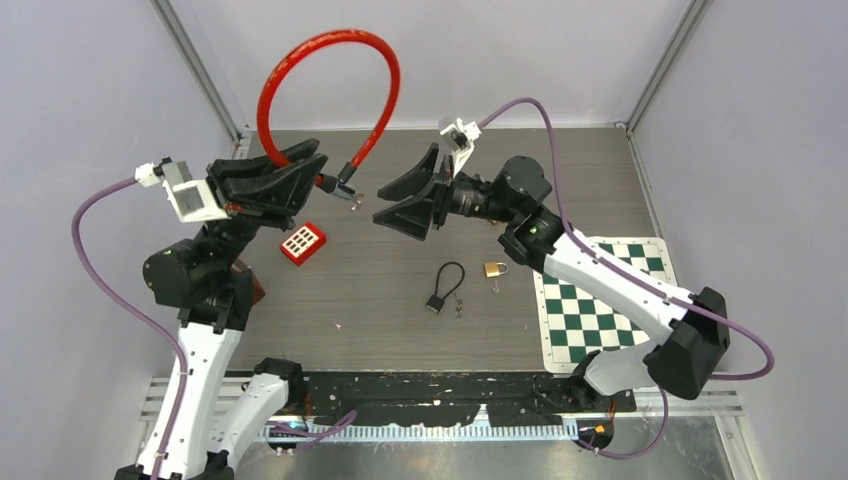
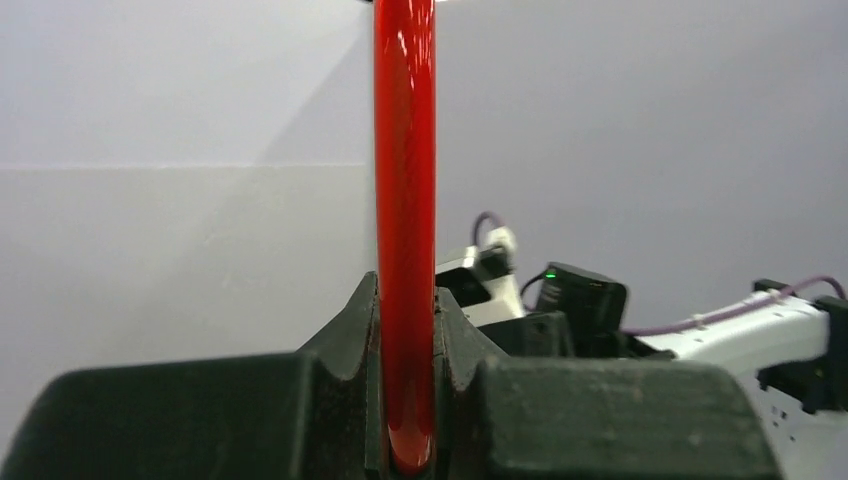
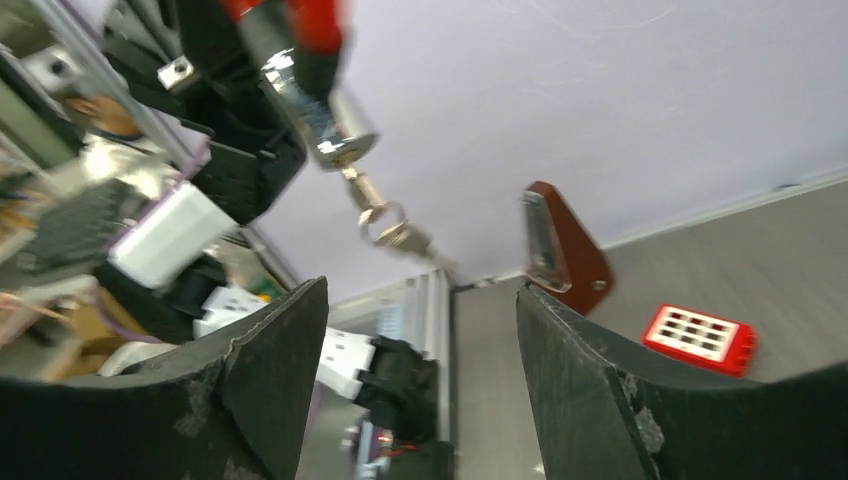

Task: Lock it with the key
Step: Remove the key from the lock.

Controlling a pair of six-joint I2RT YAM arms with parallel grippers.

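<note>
A red cable lock [image 1: 330, 40] arches high over the table's back. My left gripper [image 1: 318, 168] is shut on one part of the cable [image 2: 405, 200], which stands upright between its jaws. The cable's other end carries a chrome lock cylinder [image 3: 335, 130], and a key on a ring [image 3: 400, 235] dangles from it [image 1: 352, 197]. My right gripper [image 1: 380, 207] faces that end from the right. Its jaws stand wide open and hold nothing, and in the right wrist view the key hangs just above the right gripper [image 3: 420, 300].
A red block with a grid face [image 1: 303, 242] lies below the left gripper. Near the table's middle lie a small black cable padlock [image 1: 445, 290] and a brass padlock [image 1: 495, 268]. A green checkered mat [image 1: 600, 305] covers the right side.
</note>
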